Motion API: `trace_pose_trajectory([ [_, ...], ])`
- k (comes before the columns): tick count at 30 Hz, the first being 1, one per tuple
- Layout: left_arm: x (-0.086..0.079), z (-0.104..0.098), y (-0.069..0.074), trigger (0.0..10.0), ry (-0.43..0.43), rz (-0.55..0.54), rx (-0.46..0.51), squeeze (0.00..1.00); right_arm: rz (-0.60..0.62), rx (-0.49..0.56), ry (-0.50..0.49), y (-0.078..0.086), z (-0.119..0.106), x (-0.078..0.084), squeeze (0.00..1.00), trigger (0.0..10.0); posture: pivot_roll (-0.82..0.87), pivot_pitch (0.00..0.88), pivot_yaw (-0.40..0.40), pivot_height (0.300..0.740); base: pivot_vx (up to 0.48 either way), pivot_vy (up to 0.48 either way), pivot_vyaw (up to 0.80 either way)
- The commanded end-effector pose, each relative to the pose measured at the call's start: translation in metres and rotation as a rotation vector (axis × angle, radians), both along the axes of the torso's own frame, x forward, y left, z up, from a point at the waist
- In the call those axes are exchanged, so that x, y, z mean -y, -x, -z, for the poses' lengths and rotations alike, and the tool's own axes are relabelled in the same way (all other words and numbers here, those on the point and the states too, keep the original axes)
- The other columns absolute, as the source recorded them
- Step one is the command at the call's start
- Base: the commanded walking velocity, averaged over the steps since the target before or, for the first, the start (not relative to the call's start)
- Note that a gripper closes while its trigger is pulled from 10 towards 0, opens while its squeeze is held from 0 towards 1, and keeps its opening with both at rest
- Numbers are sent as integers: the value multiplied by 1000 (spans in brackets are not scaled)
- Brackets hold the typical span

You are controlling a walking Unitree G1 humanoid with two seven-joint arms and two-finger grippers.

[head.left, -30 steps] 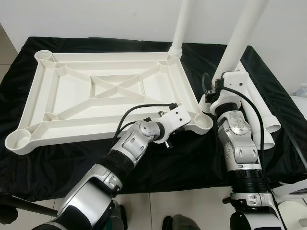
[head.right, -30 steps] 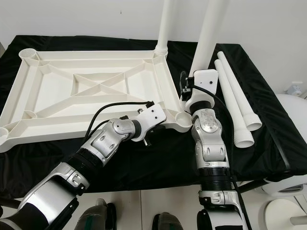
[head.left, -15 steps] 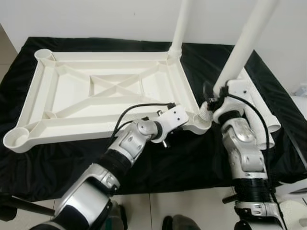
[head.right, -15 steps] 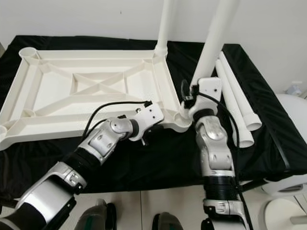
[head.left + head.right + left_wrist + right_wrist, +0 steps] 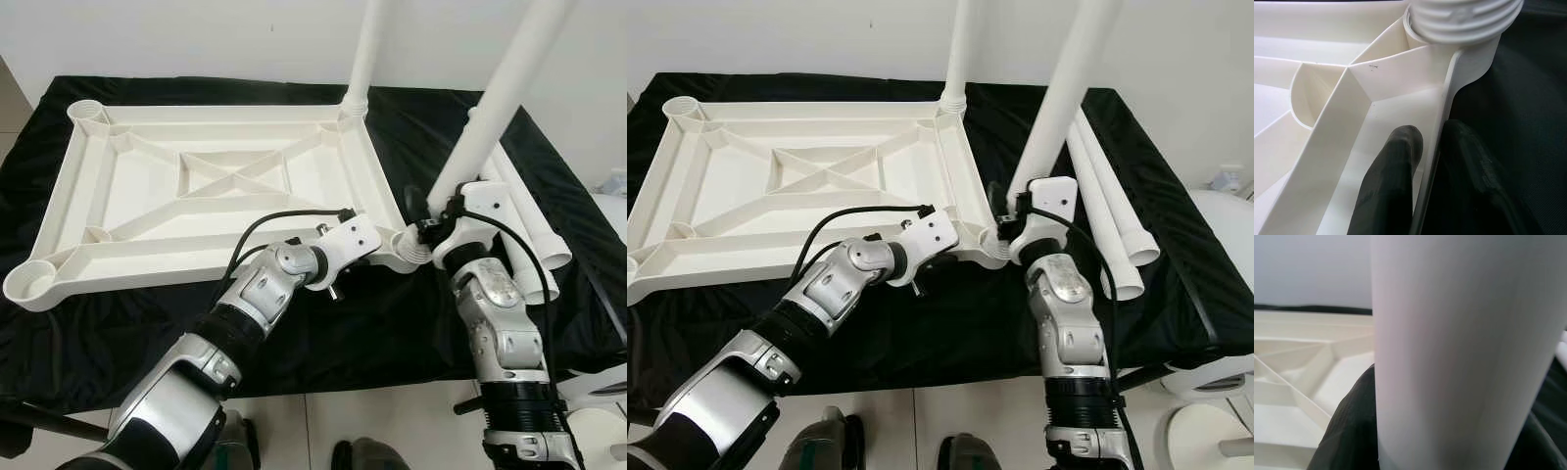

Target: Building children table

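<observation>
My left gripper [image 5: 1425, 161] pinches the near rim of the upside-down white plastic ribbed tabletop [image 5: 196, 186] on the black cloth [image 5: 392, 323]. My right gripper [image 5: 431, 211] clamps a tilted white plastic tube leg [image 5: 495, 108], its lower end at the near right corner socket [image 5: 409, 247].

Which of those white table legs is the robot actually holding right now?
The tilted leg at the tabletop's near right corner, gripped by the right tool. Another stands in the far corner; two lie on the cloth.
</observation>
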State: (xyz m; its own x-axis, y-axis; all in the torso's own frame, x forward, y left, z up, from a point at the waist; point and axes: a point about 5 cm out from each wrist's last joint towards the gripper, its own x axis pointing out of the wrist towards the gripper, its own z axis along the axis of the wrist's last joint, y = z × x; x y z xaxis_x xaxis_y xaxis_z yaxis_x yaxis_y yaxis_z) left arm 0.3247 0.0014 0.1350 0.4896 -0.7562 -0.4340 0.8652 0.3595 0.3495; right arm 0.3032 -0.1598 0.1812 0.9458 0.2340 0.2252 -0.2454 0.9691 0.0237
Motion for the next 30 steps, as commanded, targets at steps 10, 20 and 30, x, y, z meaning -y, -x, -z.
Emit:
trace_pose_trajectory([
  [10,4,-11,0,10000,-5,23,66,0,24,-61,-26,-8,23,13,0,10000,-10,67,-22,740,0,0,0],
  [20,4,-12,1,10000,-5,25,70,0,56,-63,-5,-3,26,25,0,10000,-6,72,-20,740,0,0,0],
  [30,5,-13,2,10000,-1,30,74,0,14,-91,53,-4,35,22,0,10000,-9,70,-15,740,0,0,0],
])
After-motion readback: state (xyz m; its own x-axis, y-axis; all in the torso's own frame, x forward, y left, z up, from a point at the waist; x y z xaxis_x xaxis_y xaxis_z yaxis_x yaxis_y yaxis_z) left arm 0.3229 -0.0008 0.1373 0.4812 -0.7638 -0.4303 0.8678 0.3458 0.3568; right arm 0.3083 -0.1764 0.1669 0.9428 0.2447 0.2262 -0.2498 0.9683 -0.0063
